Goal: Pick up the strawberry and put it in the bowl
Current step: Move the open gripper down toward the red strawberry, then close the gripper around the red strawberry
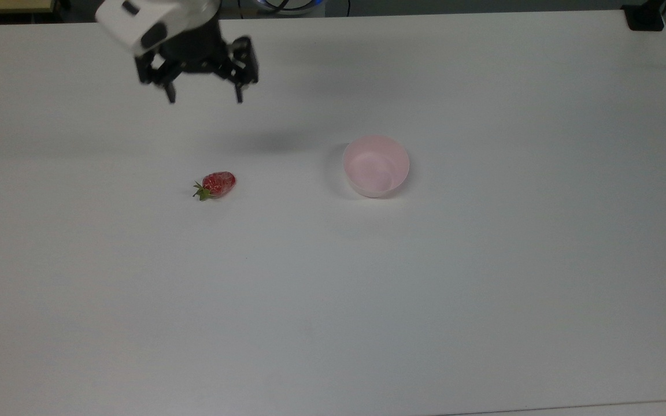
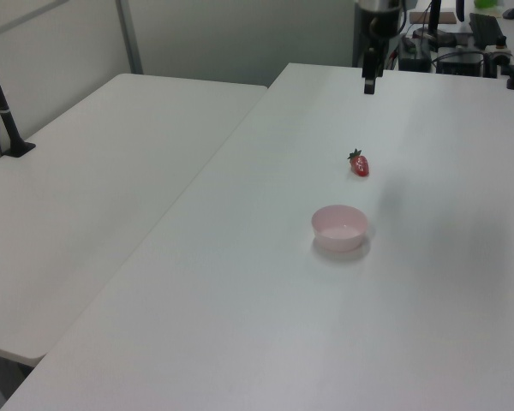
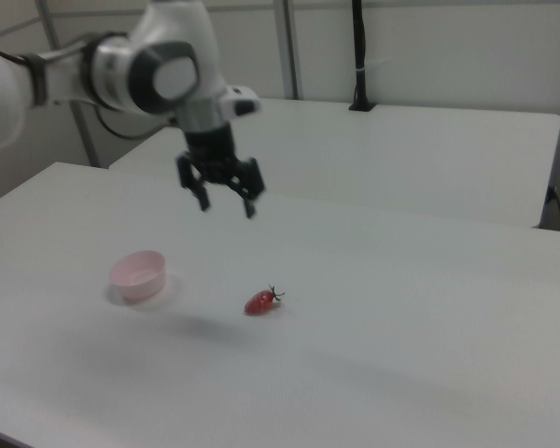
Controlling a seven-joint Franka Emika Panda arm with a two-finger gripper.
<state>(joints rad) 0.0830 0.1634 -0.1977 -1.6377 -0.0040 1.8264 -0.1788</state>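
Panda arm: white, reaching over the tabletop's far edge in the top view. Gripper (image 1: 204, 100): black, fingers spread, pointing down, raised.

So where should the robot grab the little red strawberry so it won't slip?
Probably around the fat red middle of the small glossy red strawberry, coming straight down from above. It lies on its side on the white table, leaves toward the top view's left, so the fingers should close across its width.

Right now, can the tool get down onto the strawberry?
Probably yes: the tool hangs open above the table, and the strawberry lies alone, well apart from the bowl.
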